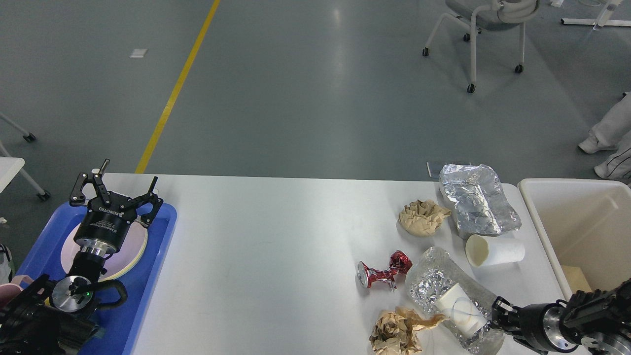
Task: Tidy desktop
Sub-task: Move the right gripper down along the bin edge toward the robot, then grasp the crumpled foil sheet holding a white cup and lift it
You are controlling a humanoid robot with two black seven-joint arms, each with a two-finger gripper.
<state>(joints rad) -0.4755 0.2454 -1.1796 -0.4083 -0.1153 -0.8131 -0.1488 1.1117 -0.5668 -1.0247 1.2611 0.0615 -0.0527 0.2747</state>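
Observation:
The white desktop (276, 246) carries litter at its right end: a crushed red can (382, 272), a tan paper ball (423, 217), a crumpled foil sheet (475, 204), a white paper cup (495, 250) on its side, a brown paper wad (397, 330), and a crinkled clear bag (438, 283) with another cup inside. My right gripper (494, 315) comes in low from the right and presses against the bag's near end; its fingers are too dark to tell apart. My left gripper (116, 190) hangs open over the blue tray (148, 276), holding nothing.
A pink plate (133, 246) lies in the tray under my left arm. A cream bin (581, 227) stands off the table's right end. A wheeled chair (488, 19) and a person's legs (611, 133) are on the floor beyond.

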